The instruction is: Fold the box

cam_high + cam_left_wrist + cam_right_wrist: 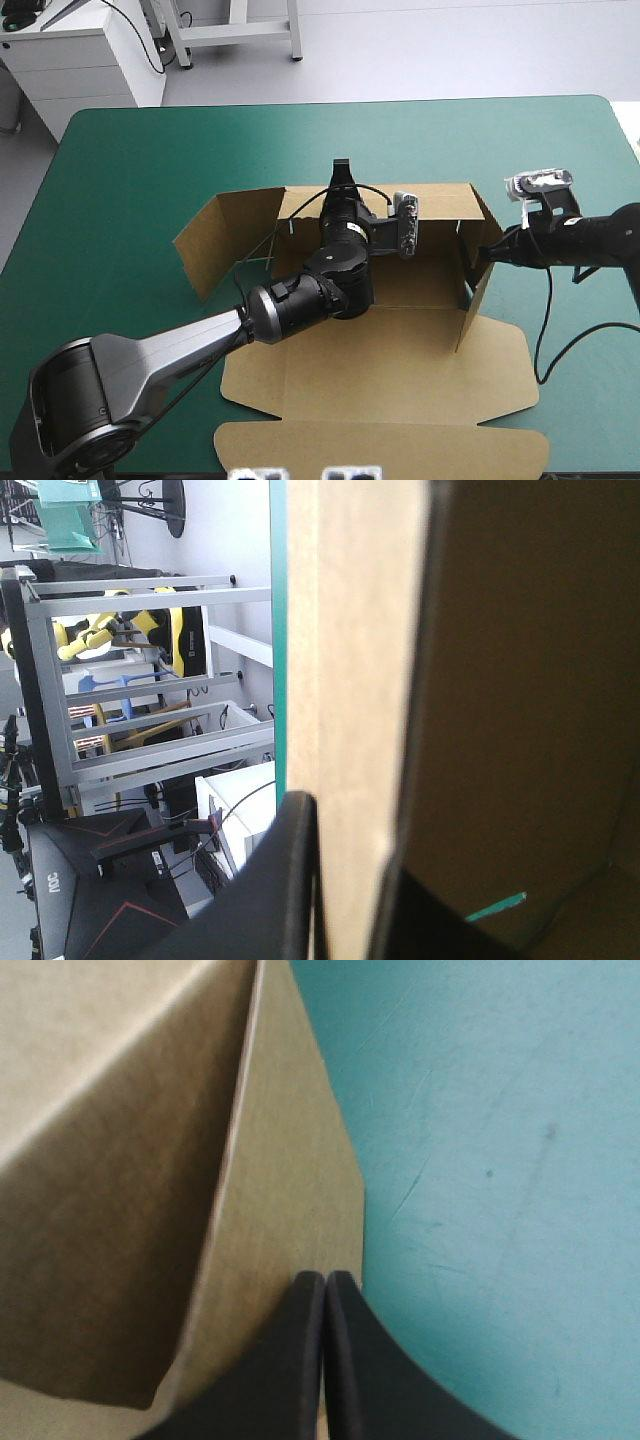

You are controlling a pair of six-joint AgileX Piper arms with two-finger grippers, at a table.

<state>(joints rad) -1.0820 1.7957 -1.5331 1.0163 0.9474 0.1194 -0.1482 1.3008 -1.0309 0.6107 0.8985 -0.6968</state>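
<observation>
High view: the box [420, 290] sits mid-table [130, 170], its far wall [440, 200] and right wall [470, 310] raised, its left flap [215, 240] splayed outward and its lid [400, 400] flat on the near side. The left gripper [341, 176] reaches across the box and is clamped on the far wall's top edge. The right gripper [484, 254], fingers pressed together, has its tip at the right wall's outer face. The step in hand looks like raising and tucking the walls. The next move probably calls for pushing the right wall inward while the far wall is held steady.
</observation>
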